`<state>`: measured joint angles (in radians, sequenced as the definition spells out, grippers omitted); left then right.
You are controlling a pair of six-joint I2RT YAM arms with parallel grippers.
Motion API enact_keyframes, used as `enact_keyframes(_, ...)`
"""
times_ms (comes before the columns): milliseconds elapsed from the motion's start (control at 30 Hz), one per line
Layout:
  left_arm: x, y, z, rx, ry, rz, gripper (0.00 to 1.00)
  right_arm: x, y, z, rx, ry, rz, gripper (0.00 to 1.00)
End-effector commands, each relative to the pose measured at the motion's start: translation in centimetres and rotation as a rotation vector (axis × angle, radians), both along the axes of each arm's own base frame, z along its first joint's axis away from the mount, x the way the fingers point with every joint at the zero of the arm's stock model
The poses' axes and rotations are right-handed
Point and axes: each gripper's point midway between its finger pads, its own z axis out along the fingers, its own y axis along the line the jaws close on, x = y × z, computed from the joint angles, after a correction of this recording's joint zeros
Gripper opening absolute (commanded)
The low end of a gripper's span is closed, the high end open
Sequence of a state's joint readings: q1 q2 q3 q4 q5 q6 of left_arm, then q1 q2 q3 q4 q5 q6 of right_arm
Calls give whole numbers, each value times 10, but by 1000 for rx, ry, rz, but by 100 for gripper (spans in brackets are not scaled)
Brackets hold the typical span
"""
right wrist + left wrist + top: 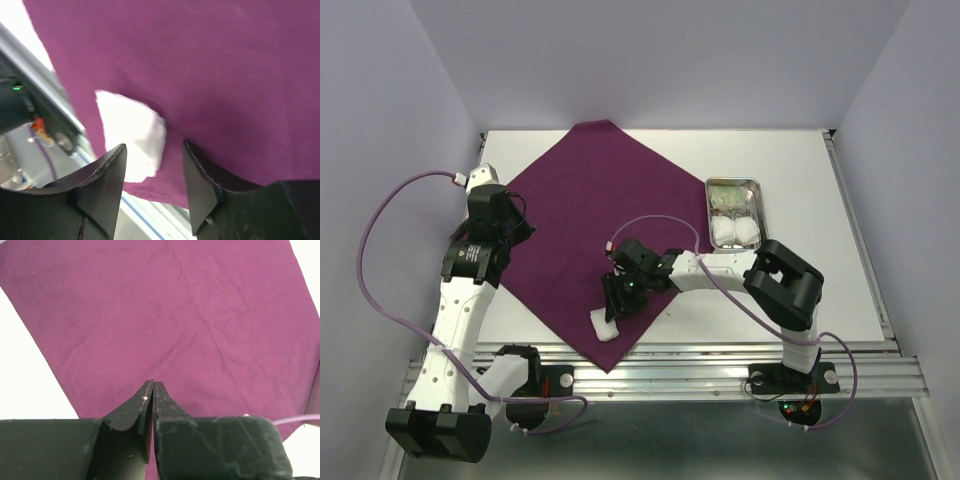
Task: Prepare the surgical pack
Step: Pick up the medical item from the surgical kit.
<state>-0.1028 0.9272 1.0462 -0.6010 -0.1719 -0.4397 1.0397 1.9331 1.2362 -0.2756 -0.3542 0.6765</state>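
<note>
The surgical pack (590,215) is a large deep-purple cloth spread flat as a diamond on the white table; the left wrist view shows it as the pack (175,315), the right wrist view as the pack (225,75). A white gauze pad (604,326) lies on its near corner. My right gripper (616,304) hovers just above that pad, open, with nothing gripped. The gauze pad (131,134) lies on the cloth beneath the right gripper (154,146), mostly toward its left finger. My left gripper (517,230) is at the cloth's left corner. The left gripper (152,383) is shut, nothing seen between its jaws.
A small steel tray (757,200) stands right of the cloth, holding white gauze pads (735,232) and a pale greenish item (727,192). The table's near edge with its metal rail (700,352) runs just below the cloth's near corner. Purple cables loop from both arms.
</note>
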Motion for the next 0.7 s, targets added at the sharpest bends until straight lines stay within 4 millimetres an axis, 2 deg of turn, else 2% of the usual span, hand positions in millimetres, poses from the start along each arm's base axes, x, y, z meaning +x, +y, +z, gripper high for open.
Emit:
enact_keyframes(0, 6, 0, 3, -9, -33, 5, 15, 12, -9, 6, 9, -85, -44, 55)
enact_keyframes(167, 7, -2, -2, -16, -24, 1, 15, 6, -13, 4, 27, -66, -53, 55)
enact_keyframes(200, 7, -2, -2, -19, -25, -3, 15, 3, -14, -1, 22, -44, -53, 54)
enact_keyframes(433, 7, -1, 0, -14, -28, 1, 15, -17, -2, -8, 103, 60, 18, 54)
enact_keyframes(667, 5, 0, -3, -10, -24, 6, 15, -24, 1, -26, 95, 126, 31, 53)
